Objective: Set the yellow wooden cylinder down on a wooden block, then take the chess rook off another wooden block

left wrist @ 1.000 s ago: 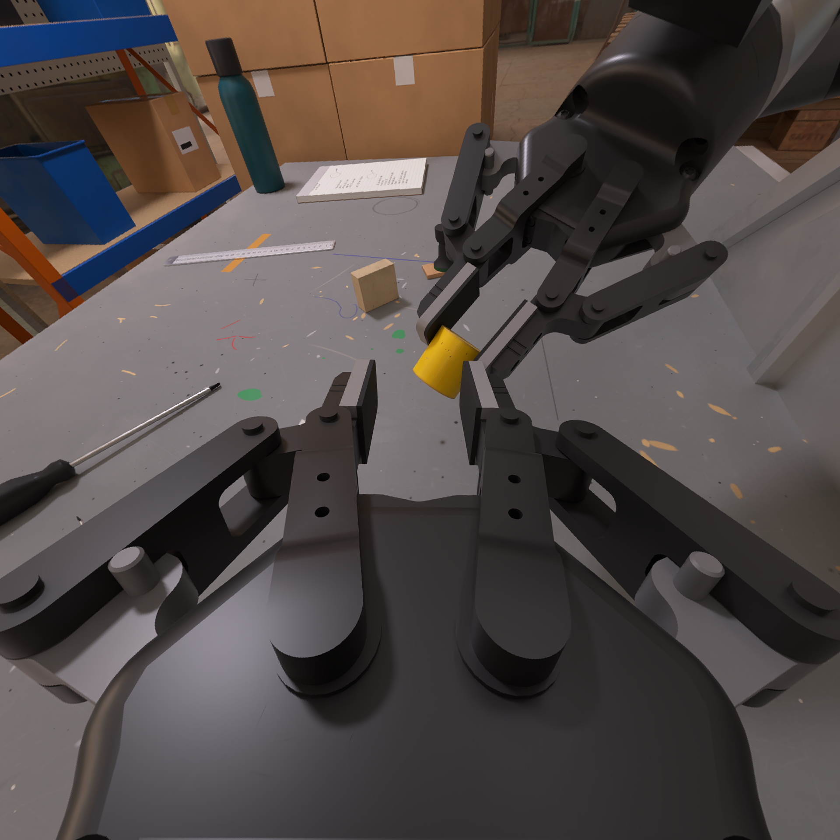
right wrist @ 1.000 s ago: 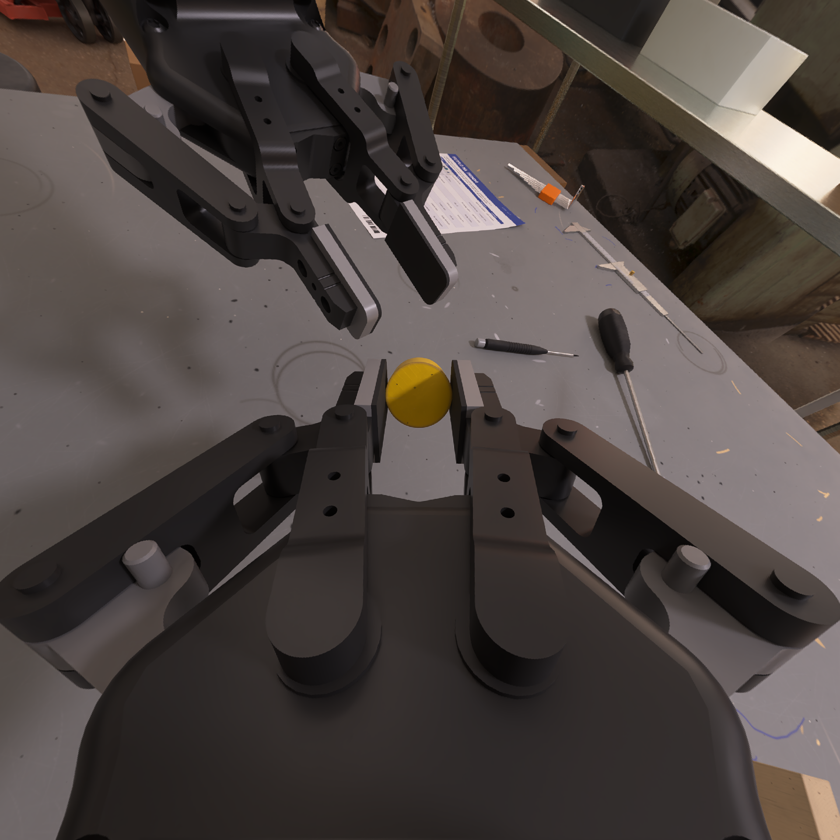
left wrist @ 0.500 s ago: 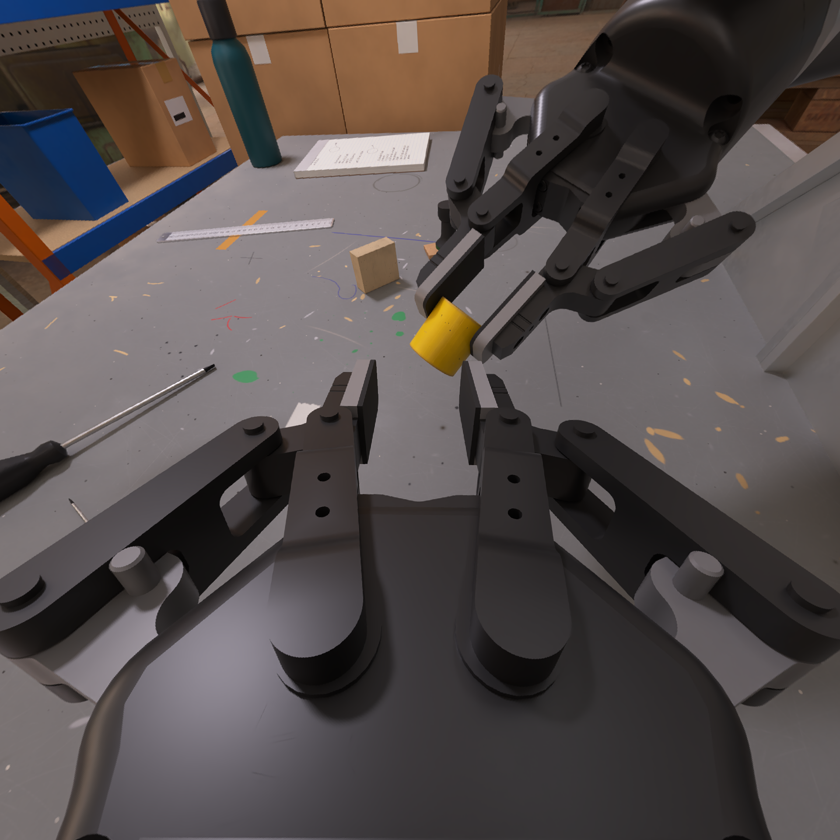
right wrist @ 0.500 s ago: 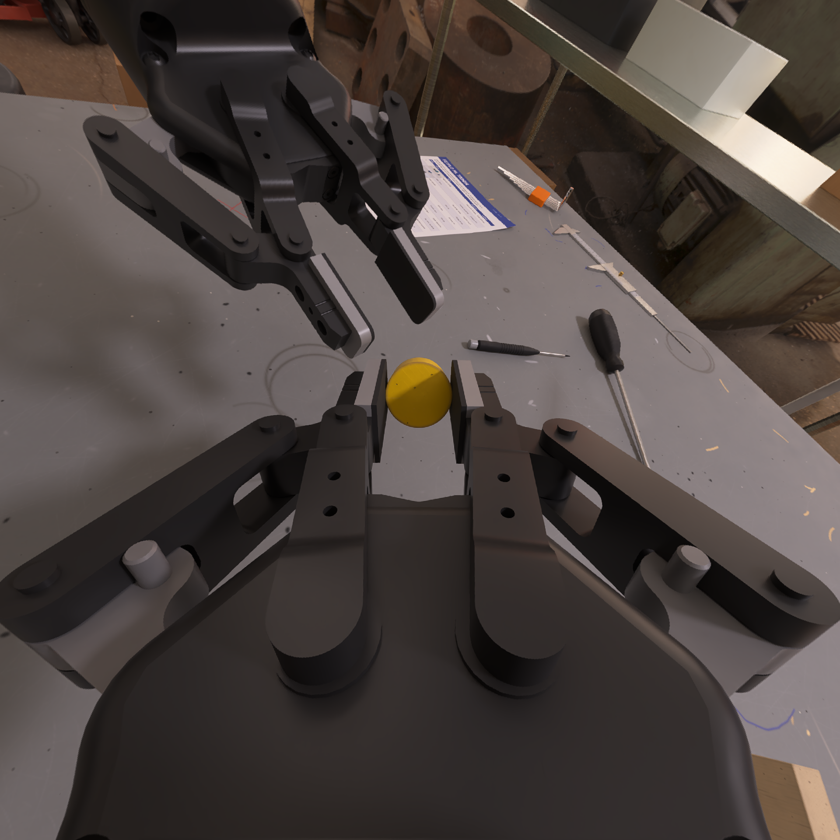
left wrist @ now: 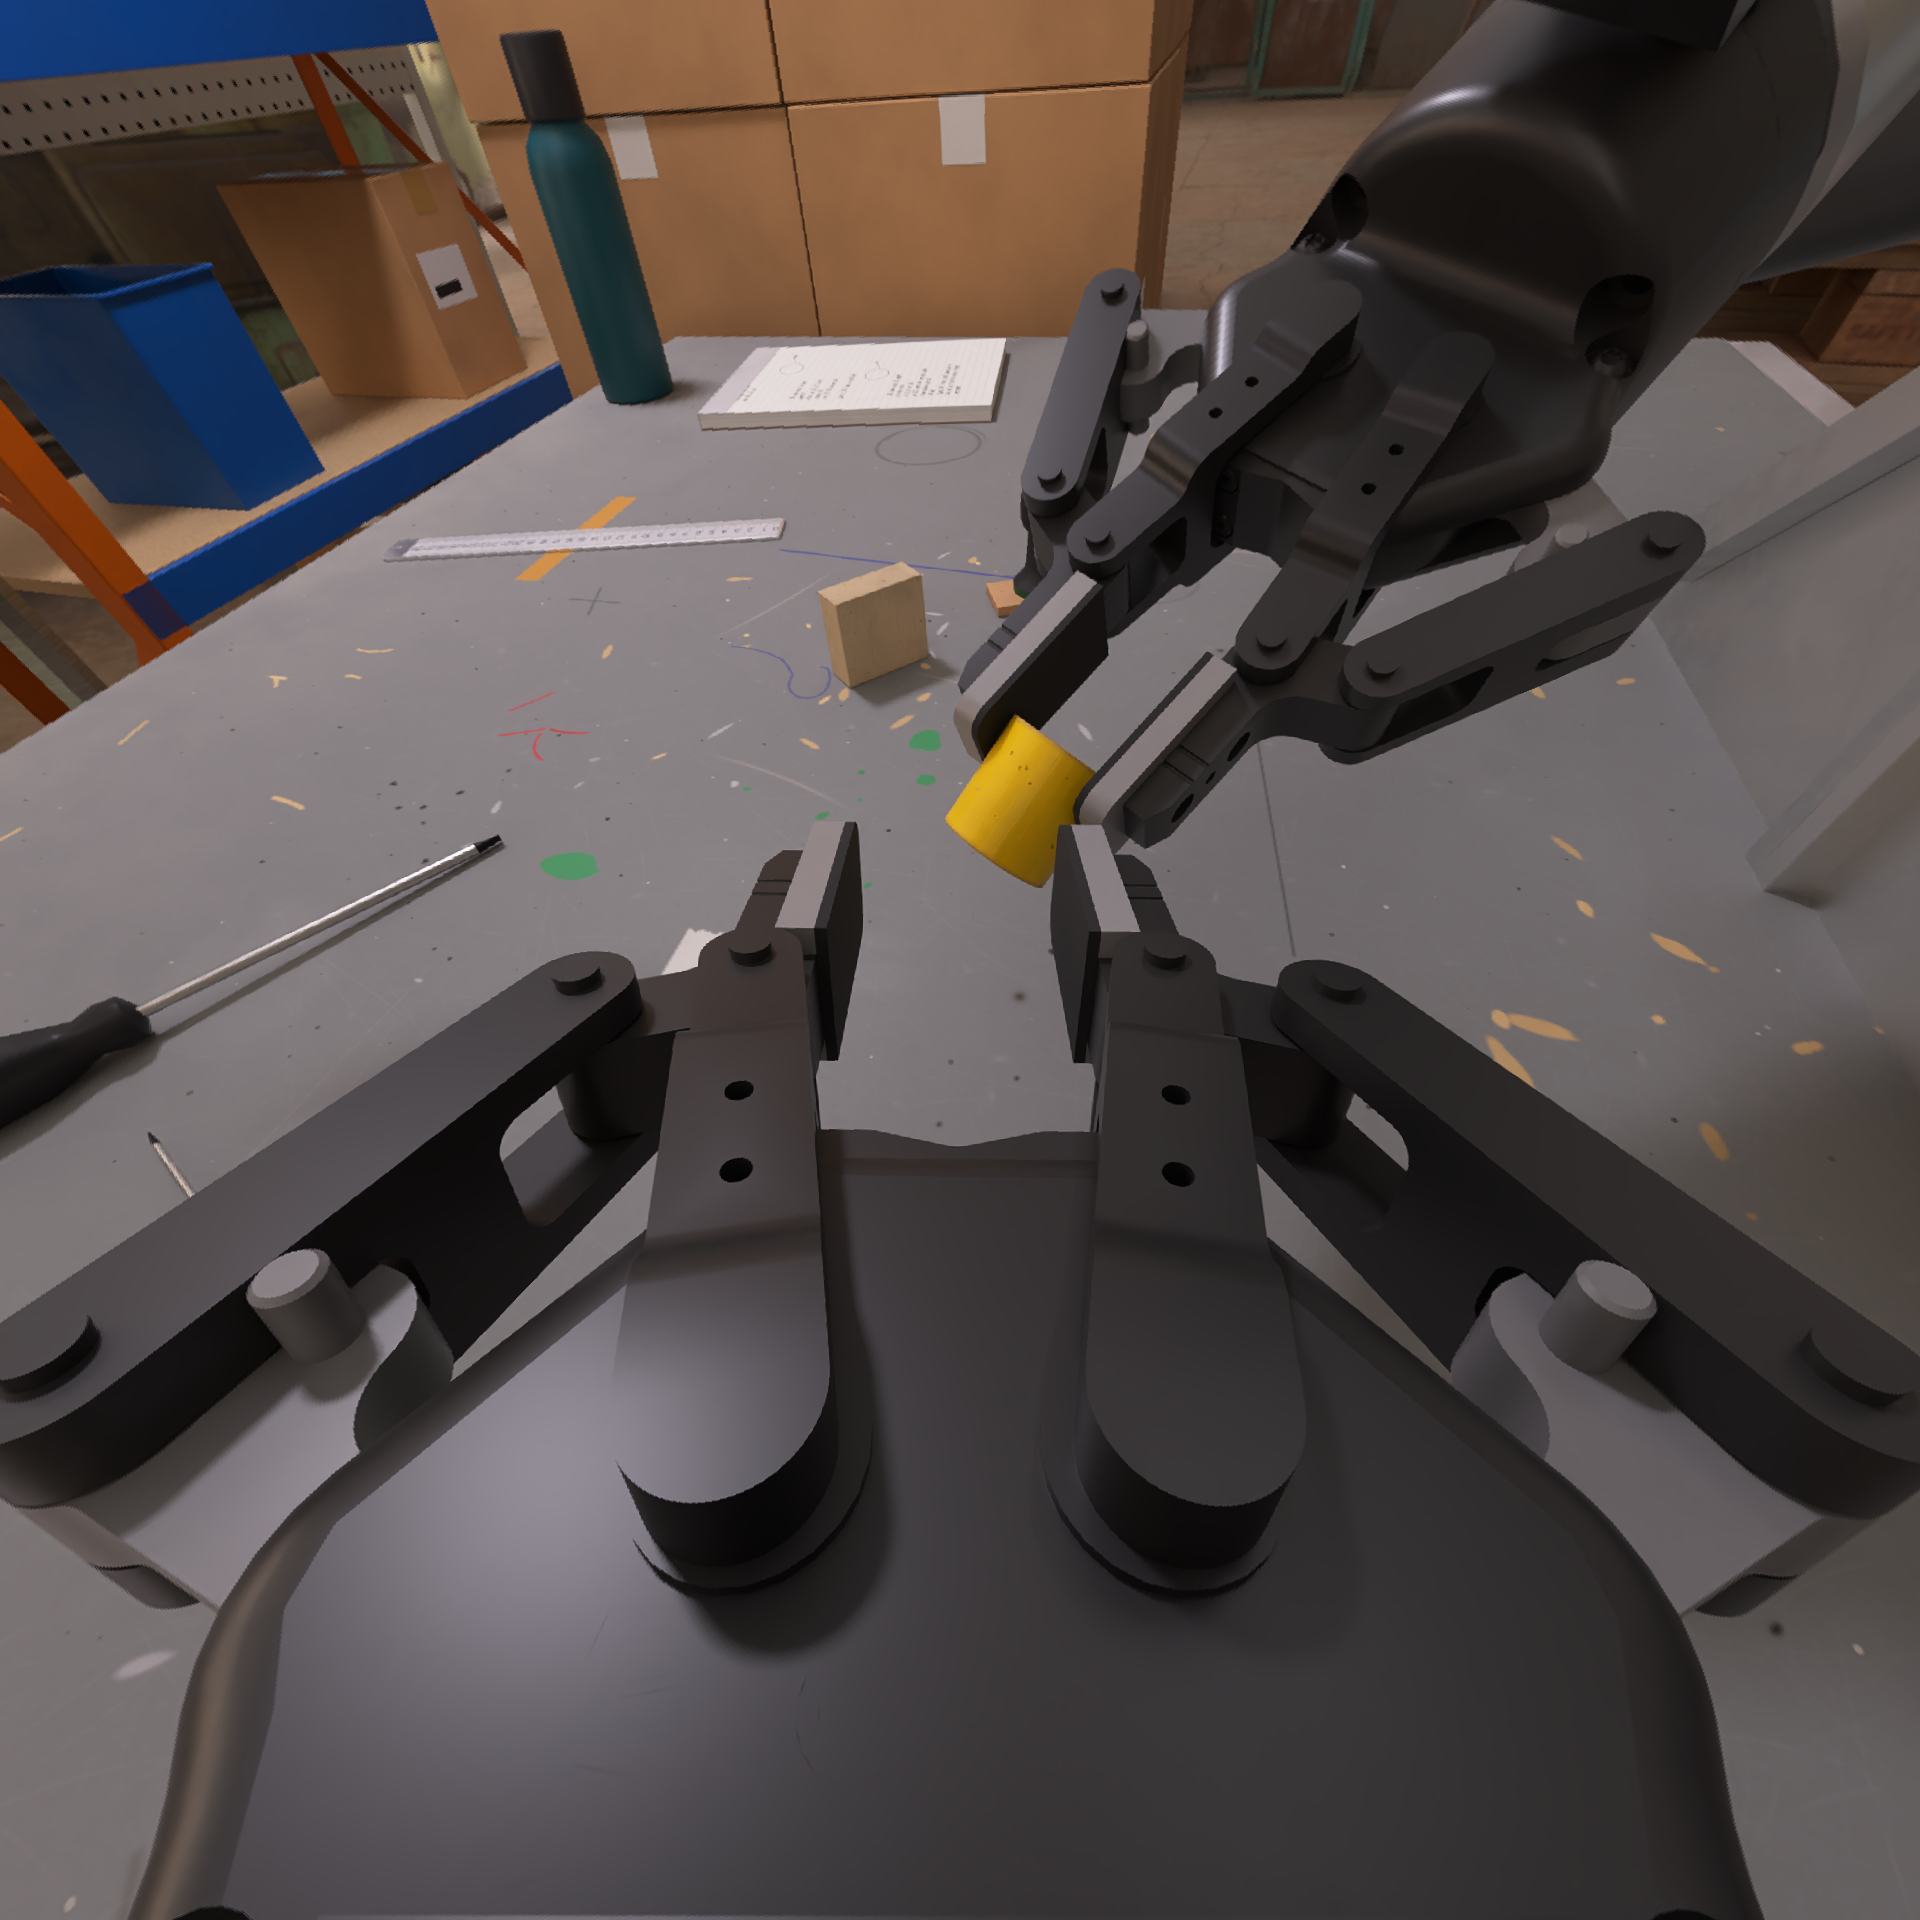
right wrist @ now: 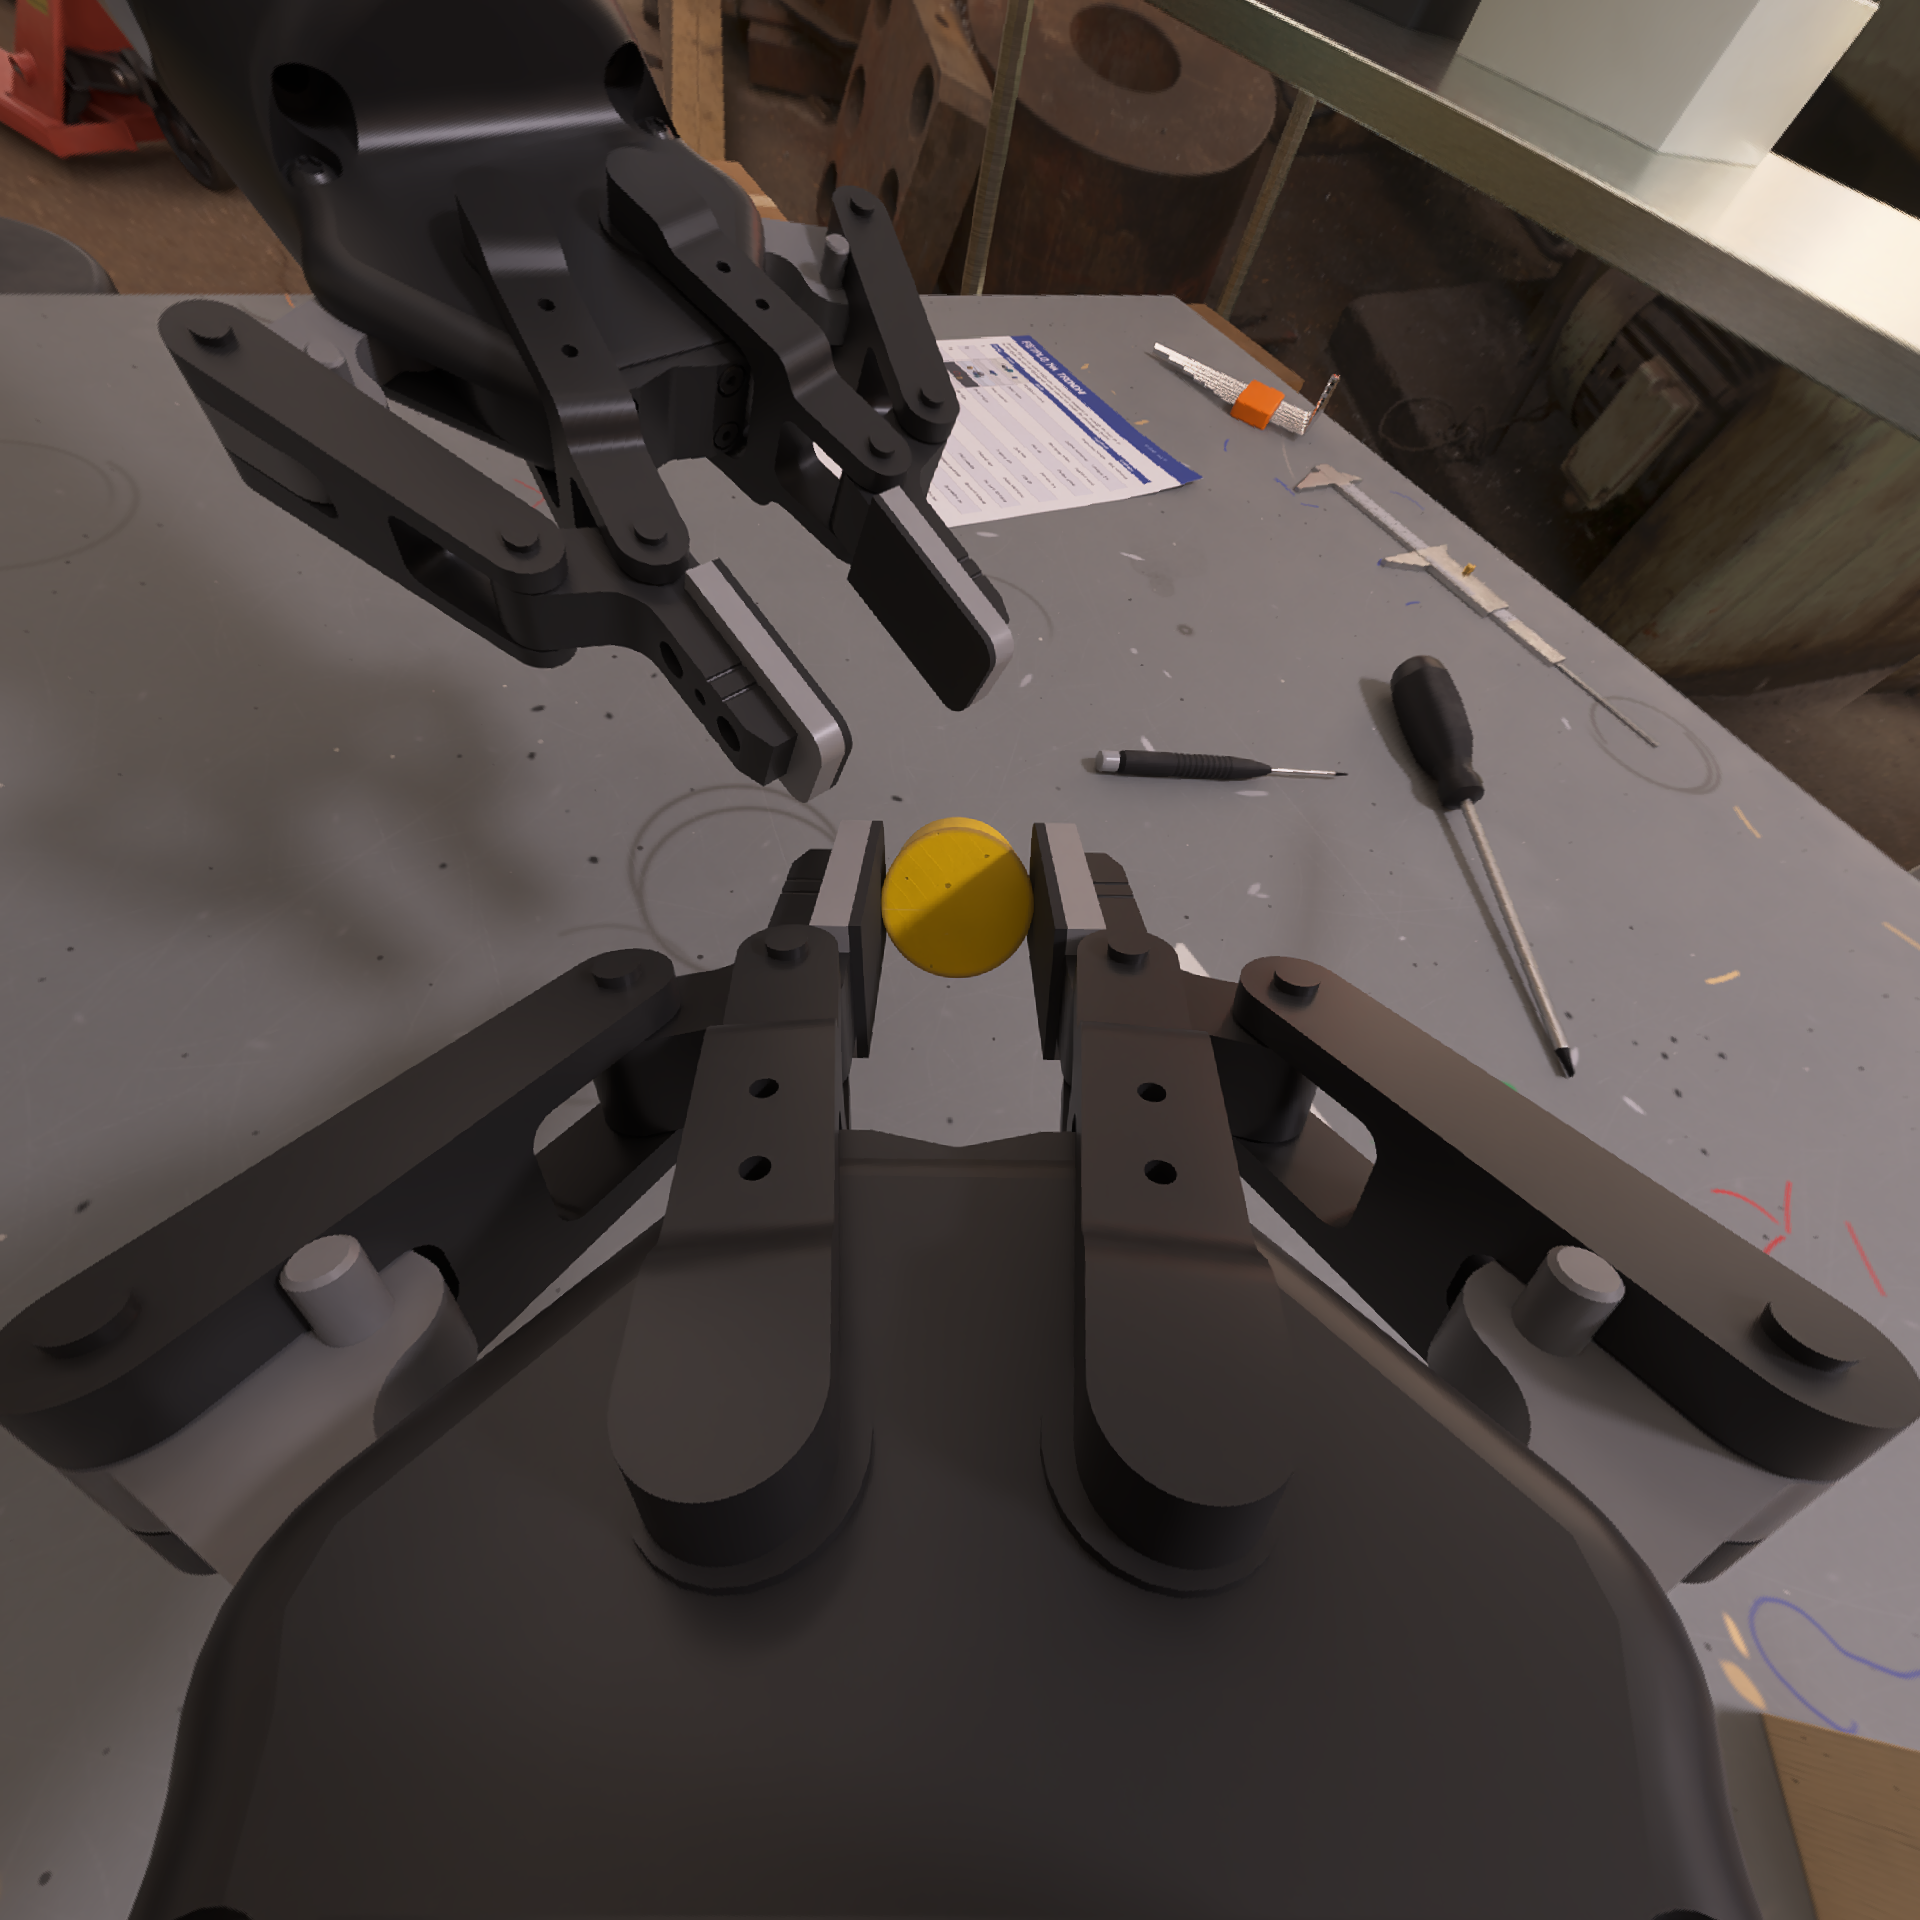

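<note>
The yellow wooden cylinder (right wrist: 957, 898) is clamped between the two pads of the right gripper (right wrist: 957, 900), held above the grey table (right wrist: 312, 831) with one flat round end turned toward the right wrist camera. Its paint is a plain, saturated yellow with a few faint dark specks, and a diagonal shadow is cast across the lower part of that end face. In the left wrist view the same cylinder (left wrist: 1013, 800) is seen from the side as a short stub, tilted and projecting past the pads of the right gripper (left wrist: 1039, 764).

The left gripper (left wrist: 956, 914) is held with its fingers apart and nothing between them – the cylinder lies just beyond its right fingertip. In the right wrist view it (right wrist: 894, 696) is seen hanging just beyond the cylinder, pads spread.

Farther off, a pale wooden block (left wrist: 873, 621) stands on the table (no rook can be made out on it). The tabletop is flecked with paint spots, pencil circles and wood chips. A long screwdriver (left wrist: 239, 961) lies to the left – beyond it a steel ruler (left wrist: 587, 540), a notepad (left wrist: 857, 382) and a teal bottle (left wrist: 587, 218). Cardboard boxes (left wrist: 883, 156) and blue shelving (left wrist: 208, 62) are seen behind.
</note>
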`<state>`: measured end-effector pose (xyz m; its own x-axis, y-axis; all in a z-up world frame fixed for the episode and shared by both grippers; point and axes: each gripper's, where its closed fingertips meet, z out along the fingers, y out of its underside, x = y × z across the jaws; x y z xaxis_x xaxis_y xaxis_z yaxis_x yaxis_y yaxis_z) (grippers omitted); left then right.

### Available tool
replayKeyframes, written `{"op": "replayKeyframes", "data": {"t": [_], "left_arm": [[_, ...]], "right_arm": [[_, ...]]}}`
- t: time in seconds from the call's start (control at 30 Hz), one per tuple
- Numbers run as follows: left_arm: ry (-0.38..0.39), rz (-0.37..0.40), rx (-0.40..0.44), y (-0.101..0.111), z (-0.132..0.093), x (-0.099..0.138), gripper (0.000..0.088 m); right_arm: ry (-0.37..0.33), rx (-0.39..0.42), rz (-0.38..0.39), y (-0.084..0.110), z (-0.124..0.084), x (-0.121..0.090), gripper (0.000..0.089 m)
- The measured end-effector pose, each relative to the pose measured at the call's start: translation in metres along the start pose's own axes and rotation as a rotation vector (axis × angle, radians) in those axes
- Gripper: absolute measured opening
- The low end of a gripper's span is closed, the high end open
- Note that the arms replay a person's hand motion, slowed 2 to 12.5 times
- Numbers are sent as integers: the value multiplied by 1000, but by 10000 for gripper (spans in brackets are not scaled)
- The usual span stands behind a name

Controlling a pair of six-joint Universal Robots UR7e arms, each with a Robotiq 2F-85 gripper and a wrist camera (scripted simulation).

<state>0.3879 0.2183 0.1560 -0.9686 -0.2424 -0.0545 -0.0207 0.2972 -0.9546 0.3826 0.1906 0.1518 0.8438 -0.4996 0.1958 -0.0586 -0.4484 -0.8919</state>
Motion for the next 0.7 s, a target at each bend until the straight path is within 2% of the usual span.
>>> {"op": "replayKeyframes", "data": {"t": [0.37,0.7], "left_arm": [[-31,-8,18,-3,2,-5,335],[-43,-25,29,-1,3,-6,335]], "right_arm": [[-28,29,104,3,3,2,250],[-23,29,127,5,6,3,250]]}}
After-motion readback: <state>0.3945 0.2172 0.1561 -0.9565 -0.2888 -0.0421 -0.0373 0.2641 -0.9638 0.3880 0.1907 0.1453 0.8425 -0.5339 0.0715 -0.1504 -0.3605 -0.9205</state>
